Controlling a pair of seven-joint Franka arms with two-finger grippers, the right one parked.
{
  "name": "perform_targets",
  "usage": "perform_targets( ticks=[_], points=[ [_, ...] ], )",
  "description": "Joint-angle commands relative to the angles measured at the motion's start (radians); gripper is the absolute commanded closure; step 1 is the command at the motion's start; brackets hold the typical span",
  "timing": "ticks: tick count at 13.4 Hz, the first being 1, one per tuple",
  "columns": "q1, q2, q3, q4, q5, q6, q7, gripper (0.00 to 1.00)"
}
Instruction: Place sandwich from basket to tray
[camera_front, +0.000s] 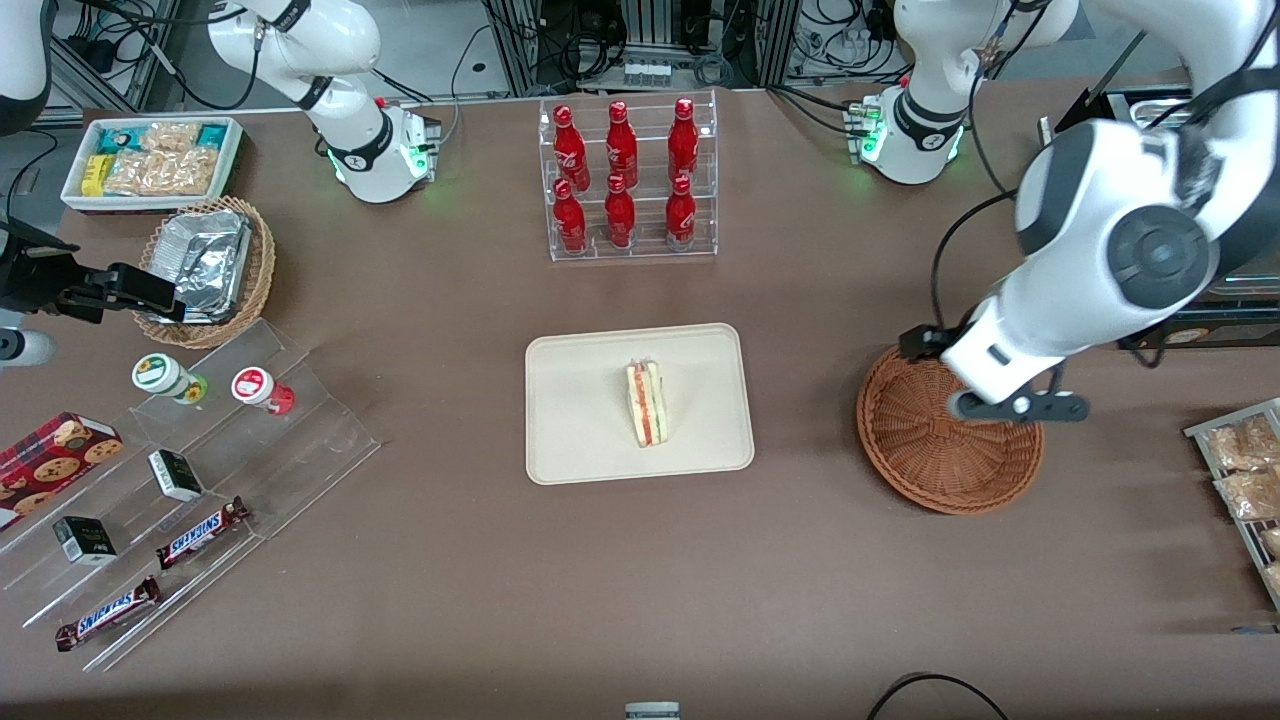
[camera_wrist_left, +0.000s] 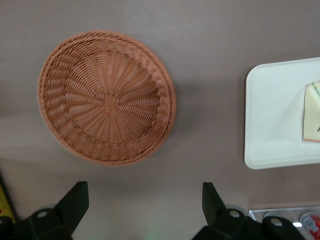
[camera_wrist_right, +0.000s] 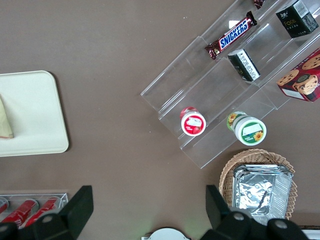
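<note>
Brown table (camera_front: 450, 560) is seen; sandwich (camera_front: 647, 403) is laid on tray (camera_front: 580, 420). At three o'clock, gripper (camera_wrist_left: 145, 207) is held wide over basket (camera_front: 900, 450).

Your hand (camera_wrist_left: 145, 210) hangs above the counter (camera_front: 800, 560) over the basket (camera_front: 930, 450), fingers (camera_wrist_left: 75, 200) spread wide with nothing between them. The basket's bowl lies open to you from above. Between basket and tray (camera_front: 580, 440) runs a bare strip of counter, wide enough to pass through. On the tray, the sandwich (camera_front: 647, 403) stands near the middle, with free tray surface all around it. Farther from the front camera, the rack of red bottles (camera_front: 625, 180) stands tall, apart from the tray.
</note>
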Motion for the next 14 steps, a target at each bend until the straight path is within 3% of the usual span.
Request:
perform_targets(
  ticks=[1,9,14],
  points=[
    [0.051,-0.073,-0.028,-0.05,-0.003,-0.048,0.051,0.0],
    [0.114,-0.221,-0.019,-0.033,0.001,-0.249,0.101,0.0],
    [0.119,-0.241,0.016,-0.018,-0.006,-0.29,0.137,0.0]
  ],
)
